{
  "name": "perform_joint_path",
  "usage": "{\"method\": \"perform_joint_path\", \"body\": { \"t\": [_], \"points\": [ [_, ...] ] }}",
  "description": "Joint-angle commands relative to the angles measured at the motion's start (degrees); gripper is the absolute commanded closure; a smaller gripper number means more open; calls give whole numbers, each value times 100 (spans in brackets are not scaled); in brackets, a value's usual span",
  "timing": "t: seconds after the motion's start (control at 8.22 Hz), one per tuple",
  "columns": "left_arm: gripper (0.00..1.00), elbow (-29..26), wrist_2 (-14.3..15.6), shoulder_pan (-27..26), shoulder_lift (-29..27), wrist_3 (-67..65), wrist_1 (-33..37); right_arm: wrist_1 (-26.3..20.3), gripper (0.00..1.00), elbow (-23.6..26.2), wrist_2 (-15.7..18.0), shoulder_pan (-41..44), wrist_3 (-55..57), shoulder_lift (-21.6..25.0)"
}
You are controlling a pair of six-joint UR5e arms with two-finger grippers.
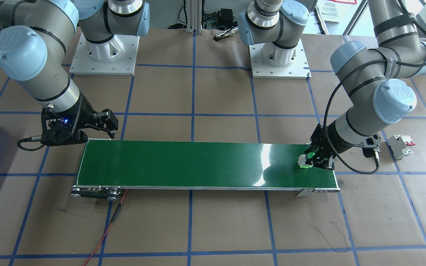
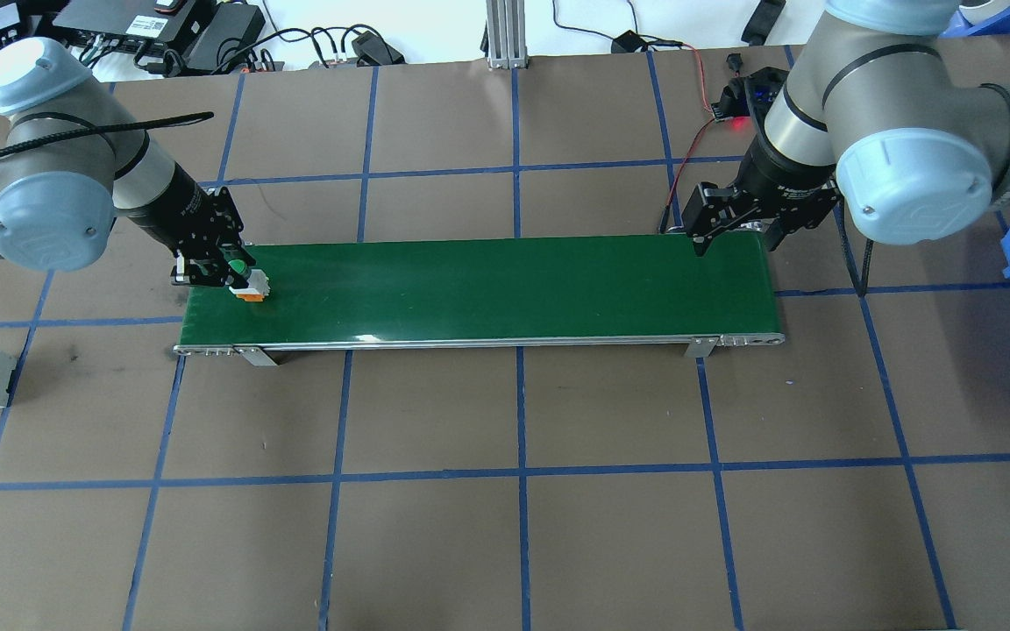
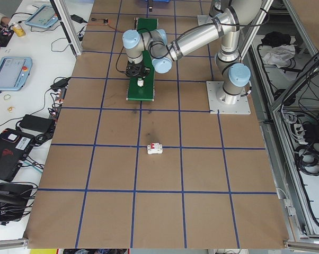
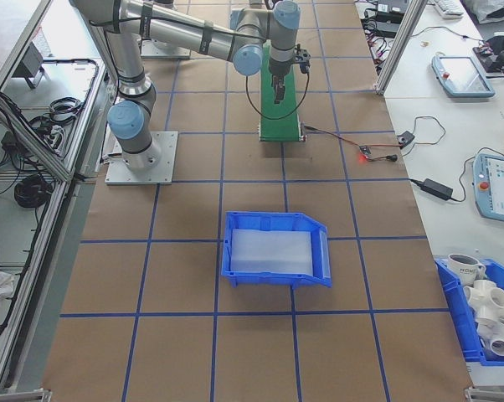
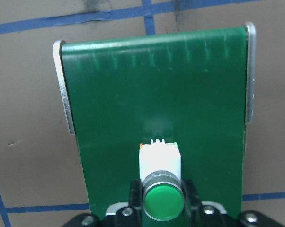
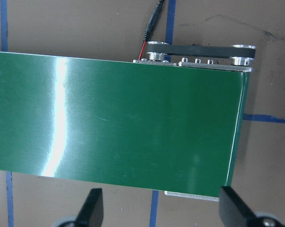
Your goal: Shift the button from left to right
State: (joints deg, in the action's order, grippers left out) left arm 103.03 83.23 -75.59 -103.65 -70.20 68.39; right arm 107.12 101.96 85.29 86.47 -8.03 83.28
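Left claw (image 5: pixel 162 198) grips button (image 5: pixel 162 201) — right claw (image 6: pixel 161 208) agape

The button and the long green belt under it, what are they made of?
The button looks like plastic: a shiny green cap, a metal-looking silvery ring around it and a white blocky body. The left gripper is shut on it. The green belt looks like smooth rubber or vinyl; light glares off it. Its side rails look like bare metal.

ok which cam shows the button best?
Left wrist: the button fills the foreground, green cap and white body between the left gripper fingers over the belt. Overhead and front views show it small; exterior left, a speck; right wrist, only belt.
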Motion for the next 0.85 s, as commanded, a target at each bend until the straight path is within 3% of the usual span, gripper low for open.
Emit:
{"method": "perform_joint_path", "body": {
  "t": [0.0, 0.12, 0.24, 0.49, 0.73],
  "points": [
    [72, 24, -17, 0, -7, -20, -36, 291, 6, 26, -30, -60, -67, -276],
    [44, 24, -26, -8, -7, -37, -36, 318, 1, 26, -21, -60, -76, -294],
    [25, 7, -26, -95, 2, -81, -36, 327, 0, 17, -3, -60, -76, -329],
    [11, -19, 44, -210, 20, -99, -27, 344, 0, -35, -12, -60, -76, -356],
    [9, -28, 62, -219, 159, 67, 156, 344, 0, -184, 49, -60, 28, -347]
  ]
}}
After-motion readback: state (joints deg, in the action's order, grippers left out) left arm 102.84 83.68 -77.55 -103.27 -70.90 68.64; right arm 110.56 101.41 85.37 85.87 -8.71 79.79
